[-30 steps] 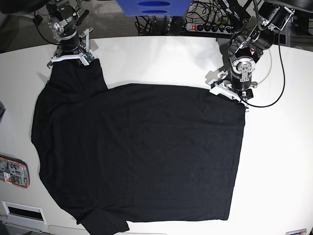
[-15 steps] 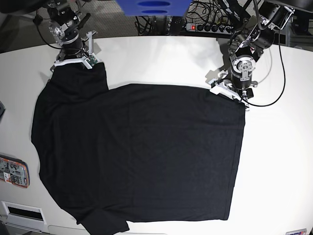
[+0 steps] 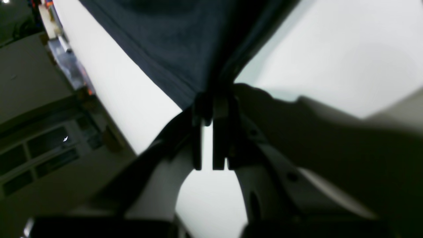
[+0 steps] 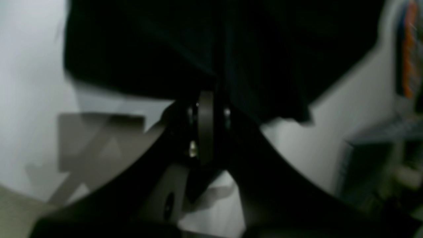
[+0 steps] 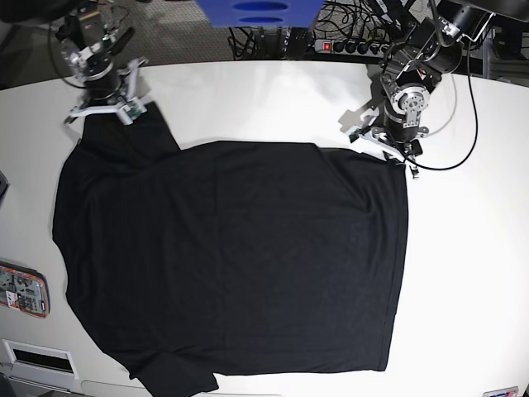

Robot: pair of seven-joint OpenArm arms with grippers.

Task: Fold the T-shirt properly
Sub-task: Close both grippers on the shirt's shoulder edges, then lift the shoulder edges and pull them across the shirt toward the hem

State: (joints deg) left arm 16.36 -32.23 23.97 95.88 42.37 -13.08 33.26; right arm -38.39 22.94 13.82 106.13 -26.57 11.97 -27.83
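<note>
The black T-shirt (image 5: 240, 256) lies spread flat on the white table (image 5: 463, 273), its hem side toward the right of the base view. My left gripper (image 5: 395, 159) is shut on the far hem corner; in the left wrist view its fingertips (image 3: 208, 99) pinch the dark cloth (image 3: 172, 43). My right gripper (image 5: 106, 113) is shut on the far sleeve at the back left. The right wrist view is blurred, with the jaws (image 4: 211, 96) closed on black cloth (image 4: 264, 49).
A colourful flat packet (image 5: 23, 289) and a white box (image 5: 37, 360) sit at the table's left front edge. Behind the far edge are a power strip (image 5: 351, 47), cables and a blue object (image 5: 256, 12). A black cable (image 5: 473, 124) loops beside the left arm.
My right gripper has drawn the sleeve further left and slightly toward the front. My left gripper has shifted back and slightly left, pulling the hem corner with it.
</note>
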